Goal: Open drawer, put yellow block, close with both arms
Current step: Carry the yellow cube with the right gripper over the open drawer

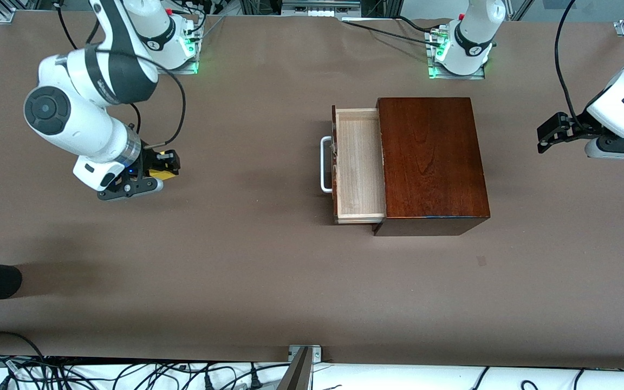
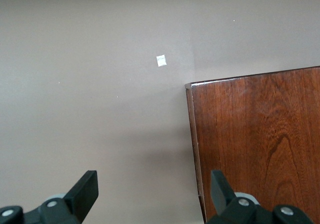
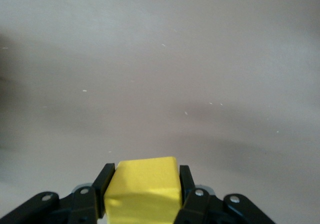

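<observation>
Between my right gripper's [image 3: 144,191] closed fingers sits the yellow block [image 3: 144,190]; drawer [image 1: 359,165] open, placing and closing remain, left gripper [image 2: 155,196] waits spread wide.

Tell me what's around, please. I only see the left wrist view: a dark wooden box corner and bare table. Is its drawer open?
Observer: Yes, the drawer is pulled out toward the right arm's end, its pale tray bare.
Operator: Where's the yellow block?
Observer: Gripped in the right gripper, fingers shut on the yellow block.
Operator: Near the drawer?
Observer: No, it's over bare table at the right arm's end.
Operator: And my gripper?
Observer: The left gripper is open, off the dark wooden box's other end.
</observation>
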### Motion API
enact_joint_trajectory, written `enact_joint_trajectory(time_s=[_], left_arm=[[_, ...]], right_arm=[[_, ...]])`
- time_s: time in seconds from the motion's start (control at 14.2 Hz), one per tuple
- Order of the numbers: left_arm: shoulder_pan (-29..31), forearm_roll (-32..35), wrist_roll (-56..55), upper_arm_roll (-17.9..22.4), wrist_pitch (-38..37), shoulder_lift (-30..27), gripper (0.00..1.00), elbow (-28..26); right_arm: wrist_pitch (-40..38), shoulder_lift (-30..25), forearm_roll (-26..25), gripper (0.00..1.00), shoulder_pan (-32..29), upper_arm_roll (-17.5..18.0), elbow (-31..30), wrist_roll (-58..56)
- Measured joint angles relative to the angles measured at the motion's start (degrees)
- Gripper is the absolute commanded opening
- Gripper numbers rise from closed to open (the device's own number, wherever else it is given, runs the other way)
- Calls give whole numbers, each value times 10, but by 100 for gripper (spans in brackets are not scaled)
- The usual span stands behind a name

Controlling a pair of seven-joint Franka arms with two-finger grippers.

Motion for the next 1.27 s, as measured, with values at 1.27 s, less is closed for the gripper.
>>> enact_joint_trajectory(time_s=[1.27], left_arm=[[5,0,0,-1,0,6,100,0]], right_arm=[[-26,178,-81,0,330,5,265,-148]])
